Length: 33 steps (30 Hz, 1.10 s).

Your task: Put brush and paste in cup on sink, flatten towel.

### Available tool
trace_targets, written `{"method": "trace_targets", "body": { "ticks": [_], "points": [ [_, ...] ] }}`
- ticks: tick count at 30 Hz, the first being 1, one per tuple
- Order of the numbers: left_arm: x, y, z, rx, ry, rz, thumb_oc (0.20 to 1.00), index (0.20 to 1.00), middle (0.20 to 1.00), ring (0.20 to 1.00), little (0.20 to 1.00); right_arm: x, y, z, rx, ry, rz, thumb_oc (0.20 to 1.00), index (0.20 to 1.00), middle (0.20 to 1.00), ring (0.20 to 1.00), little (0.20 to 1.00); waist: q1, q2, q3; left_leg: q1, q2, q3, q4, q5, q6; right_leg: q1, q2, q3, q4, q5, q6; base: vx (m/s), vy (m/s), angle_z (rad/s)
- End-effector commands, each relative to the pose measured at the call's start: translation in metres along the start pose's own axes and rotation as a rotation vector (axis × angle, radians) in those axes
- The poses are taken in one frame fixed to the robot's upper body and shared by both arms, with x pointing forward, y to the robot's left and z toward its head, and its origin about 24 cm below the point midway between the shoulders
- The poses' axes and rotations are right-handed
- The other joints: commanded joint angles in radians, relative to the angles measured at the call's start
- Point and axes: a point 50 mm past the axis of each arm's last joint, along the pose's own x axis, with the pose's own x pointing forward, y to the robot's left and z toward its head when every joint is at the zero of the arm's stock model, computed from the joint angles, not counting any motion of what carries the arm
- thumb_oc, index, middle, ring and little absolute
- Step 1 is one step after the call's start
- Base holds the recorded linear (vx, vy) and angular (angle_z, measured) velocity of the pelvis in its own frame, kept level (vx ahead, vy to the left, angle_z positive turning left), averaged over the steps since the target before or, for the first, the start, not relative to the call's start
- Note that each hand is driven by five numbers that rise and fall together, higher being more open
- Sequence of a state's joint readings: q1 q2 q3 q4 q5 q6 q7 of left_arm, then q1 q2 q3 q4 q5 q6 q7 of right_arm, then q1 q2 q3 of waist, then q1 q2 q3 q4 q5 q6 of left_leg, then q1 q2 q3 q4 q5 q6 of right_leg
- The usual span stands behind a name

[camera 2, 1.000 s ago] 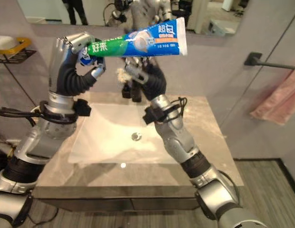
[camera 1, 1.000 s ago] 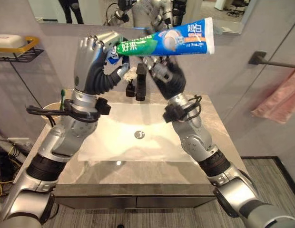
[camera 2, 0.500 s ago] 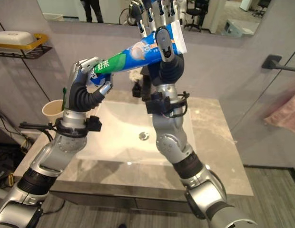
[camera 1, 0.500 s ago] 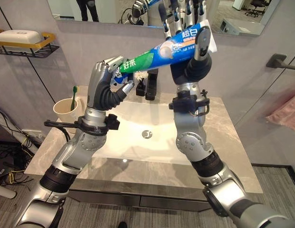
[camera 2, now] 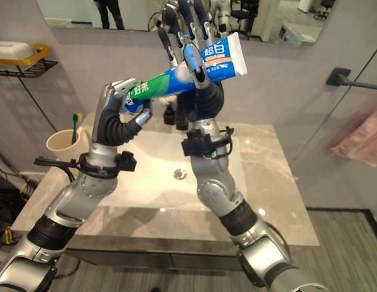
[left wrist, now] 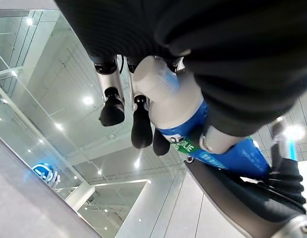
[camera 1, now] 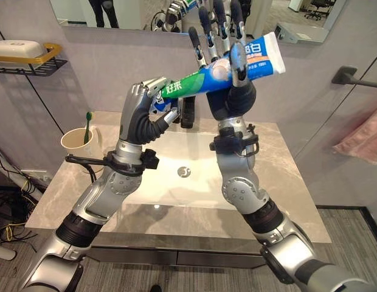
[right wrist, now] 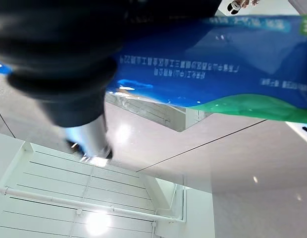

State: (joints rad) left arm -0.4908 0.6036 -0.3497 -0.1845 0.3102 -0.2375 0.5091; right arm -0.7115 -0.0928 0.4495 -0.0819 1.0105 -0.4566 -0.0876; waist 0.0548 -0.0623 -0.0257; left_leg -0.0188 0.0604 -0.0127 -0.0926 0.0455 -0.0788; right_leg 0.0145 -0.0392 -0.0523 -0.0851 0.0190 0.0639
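A blue, green and white toothpaste tube [camera 1: 188, 85] is held up in front of the mirror, above the sink. My left hand [camera 1: 140, 115] is shut on its cap end; the left wrist view shows the fingers [left wrist: 138, 124] curled round the tube [left wrist: 168, 104] by the white cap. My right hand [camera 1: 228, 100] stands upright behind the tube's flat end, fingers straight and spread, thumb lying across the front of the tube. A beige cup [camera 1: 76, 141] on the counter's left holds a green toothbrush [camera 1: 87, 121]. A pink towel [camera 1: 362, 137] hangs at the far right.
The white sink basin [camera 1: 182, 176] sits in a grey marble counter [camera 1: 73, 188], with a dark faucet [camera 1: 188, 112] behind it. A wall shelf with a yellow rail [camera 1: 30, 55] carries a white soap dish. A dark towel bar [camera 1: 352, 76] is fixed on the right wall.
The camera has shifted. My right hand has risen from under the tube and now stands upright. The left hand keeps its hold on the cap end.
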Motion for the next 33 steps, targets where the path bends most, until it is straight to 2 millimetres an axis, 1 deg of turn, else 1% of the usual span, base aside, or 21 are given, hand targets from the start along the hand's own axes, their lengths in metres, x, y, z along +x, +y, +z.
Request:
{"method": "trace_targets", "body": {
  "ticks": [1,2,3,8,11,12,13,15,16,17,18,20,21,24,25,27,28,29,30,31,33],
  "points": [
    [0.012,0.004,0.004,-0.051,-0.028,0.068,0.448,0.448,0.448,0.448,0.448,0.005,0.006,0.013,0.029,-0.100,-0.009,0.200,0.200,0.200,0.200,0.200,0.002,-0.023,-0.062,-0.044,-0.008,-0.008,0.005,0.010,-0.007,-0.020,-0.071,-0.009,0.008,0.057,0.055,0.00,0.002,-0.04],
    [0.010,0.003,0.003,-0.056,-0.020,0.065,0.790,0.790,0.790,0.790,0.790,0.005,0.005,0.014,0.022,-0.108,-0.023,0.200,0.200,0.200,0.200,0.200,0.003,-0.022,-0.061,-0.044,-0.008,-0.008,0.005,0.011,-0.006,-0.020,-0.071,-0.009,0.008,0.057,0.055,0.00,0.002,-0.03],
    [0.010,0.003,0.003,-0.056,-0.020,0.065,1.000,1.000,1.000,1.000,1.000,0.005,0.005,0.014,0.022,-0.108,-0.024,0.200,0.200,0.200,0.200,0.200,0.003,-0.022,-0.062,-0.044,-0.008,-0.008,0.005,0.011,-0.006,-0.020,-0.071,-0.009,0.008,0.057,0.055,0.00,0.000,0.00],
    [-0.007,0.003,-0.004,-0.081,0.056,0.044,1.000,1.000,1.000,1.000,1.000,0.006,-0.004,0.025,-0.063,-0.161,-0.098,0.200,0.200,0.200,0.200,0.200,0.015,-0.025,-0.059,-0.048,-0.012,-0.018,0.005,0.011,-0.004,-0.019,-0.072,-0.016,0.009,0.056,0.056,0.00,0.000,0.00],
    [-0.023,0.007,-0.004,-0.106,0.093,0.023,1.000,1.000,1.000,1.000,1.000,0.007,-0.007,0.033,-0.119,-0.188,-0.121,0.200,0.200,0.200,0.200,0.200,0.035,-0.030,-0.055,-0.055,-0.016,-0.029,0.005,0.014,-0.003,-0.017,-0.074,-0.026,0.009,0.055,0.056,-0.03,0.003,0.04],
    [-0.029,0.008,-0.003,-0.130,0.107,0.010,1.000,1.000,1.000,1.000,1.000,0.008,-0.008,0.036,-0.137,-0.201,-0.125,0.200,0.200,0.200,0.200,0.200,0.045,-0.032,-0.050,-0.064,-0.018,-0.035,0.005,0.027,-0.001,-0.022,-0.075,-0.031,0.012,0.063,0.056,0.05,0.000,0.09],
    [-0.042,0.008,-0.003,-0.163,0.139,-0.031,1.000,1.000,1.000,1.000,1.000,0.011,-0.009,0.042,-0.175,-0.218,-0.120,0.200,0.200,0.200,0.200,0.200,0.063,-0.036,-0.048,-0.065,-0.023,-0.047,0.005,0.017,-0.001,-0.012,-0.076,-0.042,0.007,0.053,0.057,0.01,0.002,0.12],
    [-0.047,0.009,-0.003,-0.183,0.159,-0.047,1.000,1.000,1.000,1.000,1.000,0.013,-0.009,0.045,-0.192,-0.226,-0.121,0.200,0.200,0.200,0.200,0.200,0.070,-0.039,-0.047,-0.068,-0.025,-0.055,0.005,0.019,0.000,-0.009,-0.078,-0.049,0.006,0.052,0.057,0.02,-0.003,0.21],
    [-0.063,0.009,-0.004,-0.250,0.212,-0.102,1.000,1.000,1.000,1.000,1.000,0.018,-0.010,0.053,-0.239,-0.248,-0.110,0.200,0.200,0.200,0.200,0.200,0.097,-0.045,-0.040,-0.076,-0.032,-0.071,0.005,0.024,0.001,-0.005,-0.078,-0.063,0.006,0.051,0.058,0.00,-0.001,0.36],
    [-0.063,0.010,-0.004,-0.251,0.214,-0.104,1.000,1.000,1.000,1.000,1.000,0.018,-0.010,0.053,-0.237,-0.248,-0.111,0.200,0.200,0.200,0.200,0.200,0.094,-0.045,-0.041,-0.077,-0.033,-0.073,0.005,0.024,0.001,-0.005,-0.079,-0.066,0.005,0.050,0.058,-0.01,0.002,0.34],
    [-0.080,0.008,-0.008,-0.315,0.300,-0.155,1.000,1.000,1.000,1.000,1.000,0.021,-0.010,0.060,-0.284,-0.262,-0.102,0.200,0.200,0.200,0.200,0.200,0.121,-0.050,-0.035,-0.085,-0.040,-0.091,0.005,0.028,0.003,-0.002,-0.080,-0.083,0.005,0.049,0.060,0.00,0.002,0.33],
    [-0.098,0.009,-0.012,-0.376,0.389,-0.201,1.000,1.000,1.000,1.000,1.000,0.025,-0.009,0.065,-0.317,-0.274,-0.091,0.200,0.200,0.200,0.200,0.200,0.144,-0.056,-0.030,-0.094,-0.049,-0.112,0.005,0.033,0.005,0.002,-0.083,-0.103,0.004,0.049,0.062,-0.01,0.003,0.35],
    [-0.098,0.010,-0.012,-0.378,0.390,-0.203,1.000,1.000,1.000,1.000,1.000,0.025,-0.009,0.065,-0.317,-0.273,-0.091,0.200,0.200,0.200,0.200,0.200,0.142,-0.056,-0.031,-0.095,-0.050,-0.114,0.005,0.034,0.005,0.003,-0.083,-0.104,0.004,0.049,0.062,-0.01,0.005,0.47],
    [-0.128,0.012,-0.023,-0.298,0.505,-0.366,1.000,1.000,1.000,1.000,1.000,0.030,-0.011,0.067,-0.432,-0.249,-0.065,0.200,0.200,0.200,0.200,0.200,0.185,-0.064,-0.022,-0.111,-0.063,-0.145,0.005,0.040,0.008,0.010,-0.087,-0.136,0.003,0.047,0.065,-0.01,0.010,0.41],
    [-0.131,0.015,-0.026,-0.286,0.521,-0.392,1.000,1.000,1.000,1.000,1.000,0.032,-0.012,0.067,-0.451,-0.243,-0.063,0.200,0.200,0.200,0.200,0.200,0.193,-0.067,-0.021,-0.114,-0.067,-0.154,0.005,0.042,0.009,0.013,-0.089,-0.146,0.002,0.046,0.065,-0.01,0.010,0.33],
    [-0.152,0.028,-0.038,-0.241,0.635,-0.445,1.000,1.000,1.000,1.000,1.000,0.039,-0.016,0.069,-0.525,-0.225,-0.061,0.200,0.200,0.200,0.200,0.200,0.232,-0.072,-0.014,-0.127,-0.079,-0.179,0.005,0.052,0.009,0.019,-0.091,-0.174,0.001,0.045,0.068,-0.01,0.018,0.42],
    [-0.157,0.032,-0.042,-0.227,0.660,-0.460,1.000,1.000,1.000,1.000,1.000,0.041,-0.016,0.067,-0.542,-0.215,-0.059,0.200,0.200,0.200,0.200,0.200,0.244,-0.074,-0.011,-0.132,-0.083,-0.188,0.005,0.054,0.009,0.021,-0.093,-0.182,0.001,0.045,0.069,0.00,0.019,0.37],
    [-0.157,0.032,-0.042,-0.227,0.660,-0.460,1.000,1.000,1.000,1.000,1.000,0.042,-0.016,0.066,-0.541,-0.216,-0.059,0.200,0.200,0.200,0.200,0.200,0.240,-0.075,-0.011,-0.133,-0.084,-0.190,0.005,0.055,0.010,0.021,-0.094,-0.185,0.001,0.044,0.070,-0.02,0.020,0.33],
    [-0.170,0.038,-0.050,-0.174,0.725,-0.499,1.000,1.000,1.000,1.000,1.000,0.045,-0.020,0.064,-0.567,-0.192,-0.068,0.200,0.200,0.200,0.200,0.200,0.266,-0.077,-0.005,-0.142,-0.094,-0.206,0.005,0.060,0.011,0.024,-0.098,-0.206,0.000,0.045,0.072,-0.01,0.013,0.29],
    [-0.170,0.038,-0.050,-0.173,0.724,-0.499,1.000,1.000,1.000,1.000,1.000,0.046,-0.021,0.064,-0.566,-0.193,-0.068,0.200,0.200,0.200,0.200,0.200,0.263,-0.078,-0.005,-0.142,-0.095,-0.208,0.005,0.060,0.011,0.025,-0.099,-0.209,0.000,0.045,0.073,-0.02,0.022,0.26],
    [-0.180,0.043,-0.057,-0.141,0.778,-0.522,1.000,1.000,1.000,1.000,1.000,0.049,-0.023,0.062,-0.585,-0.173,-0.071,0.200,0.200,0.200,0.200,0.200,0.283,-0.080,0.000,-0.151,-0.104,-0.223,0.005,0.065,0.012,0.028,-0.102,-0.226,0.000,0.044,0.073,-0.01,0.032,0.44]
  ]
}}
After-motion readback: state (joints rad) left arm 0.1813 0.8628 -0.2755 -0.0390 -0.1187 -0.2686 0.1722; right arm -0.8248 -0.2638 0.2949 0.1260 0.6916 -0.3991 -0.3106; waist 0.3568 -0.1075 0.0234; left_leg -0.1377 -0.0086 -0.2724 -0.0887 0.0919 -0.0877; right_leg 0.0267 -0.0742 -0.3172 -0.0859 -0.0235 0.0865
